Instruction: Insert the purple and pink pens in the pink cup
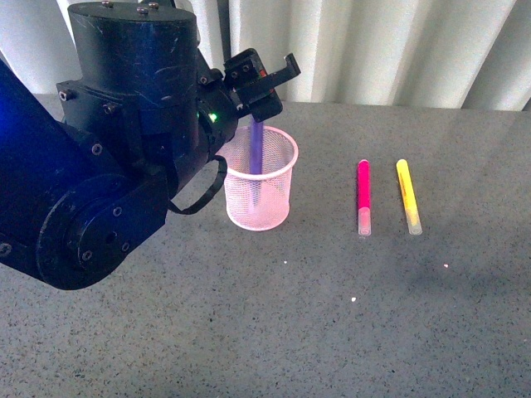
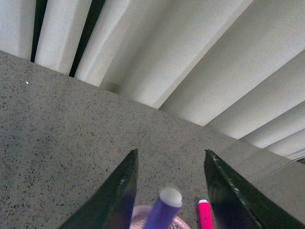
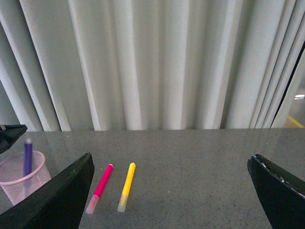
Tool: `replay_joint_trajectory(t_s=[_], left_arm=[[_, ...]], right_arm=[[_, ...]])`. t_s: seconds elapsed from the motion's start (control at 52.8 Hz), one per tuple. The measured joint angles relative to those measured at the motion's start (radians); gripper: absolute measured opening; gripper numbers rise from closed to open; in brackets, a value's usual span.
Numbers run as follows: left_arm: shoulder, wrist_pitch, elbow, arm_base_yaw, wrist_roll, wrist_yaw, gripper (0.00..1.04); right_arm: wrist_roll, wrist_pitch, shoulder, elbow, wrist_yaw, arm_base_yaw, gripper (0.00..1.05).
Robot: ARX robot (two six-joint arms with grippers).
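The pink mesh cup (image 1: 262,187) stands on the grey table left of centre. The purple pen (image 1: 257,149) stands upright inside it, its top above the rim. My left gripper (image 1: 264,76) is open just above the cup, its jaws apart on either side of the purple pen's top (image 2: 163,206). The pink pen (image 1: 363,197) lies flat on the table to the right of the cup, clear cap toward the front; it also shows in the left wrist view (image 2: 204,214) and the right wrist view (image 3: 99,187). My right gripper (image 3: 171,191) is open and empty, away from the pens.
A yellow marker (image 1: 407,196) lies flat beside the pink pen, on its right. White curtains (image 3: 162,62) hang behind the table's far edge. My left arm's black body (image 1: 108,157) fills the left of the front view.
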Motion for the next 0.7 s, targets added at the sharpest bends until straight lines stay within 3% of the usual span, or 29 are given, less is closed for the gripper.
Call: replay_joint_trajectory(t_s=[0.19, 0.303, 0.455, 0.531, 0.607, 0.701], left_arm=[[-0.039, -0.050, -0.003, 0.034, -0.019, 0.017, 0.84], [-0.120, -0.136, -0.020, 0.066, 0.007, 0.046, 1.00], [-0.285, -0.355, -0.069, 0.097, 0.158, 0.104, 0.98], [-0.444, -0.578, -0.155, 0.130, 0.323, 0.160, 0.98], [-0.584, -0.740, -0.237, 0.179, 0.364, 0.188, 0.98], [-0.713, -0.811, -0.313, 0.228, 0.386, 0.186, 0.98]], right_arm=[[0.000, 0.000, 0.000, 0.000, 0.000, 0.000, 0.98], [0.000, 0.000, 0.000, 0.000, 0.000, 0.000, 0.98], [0.000, 0.000, 0.000, 0.000, 0.000, 0.000, 0.98], [0.000, 0.000, 0.000, 0.000, 0.000, 0.000, 0.98], [0.000, 0.000, 0.000, 0.000, 0.000, 0.000, 0.98], [0.000, 0.000, 0.000, 0.000, 0.001, 0.000, 0.98]])
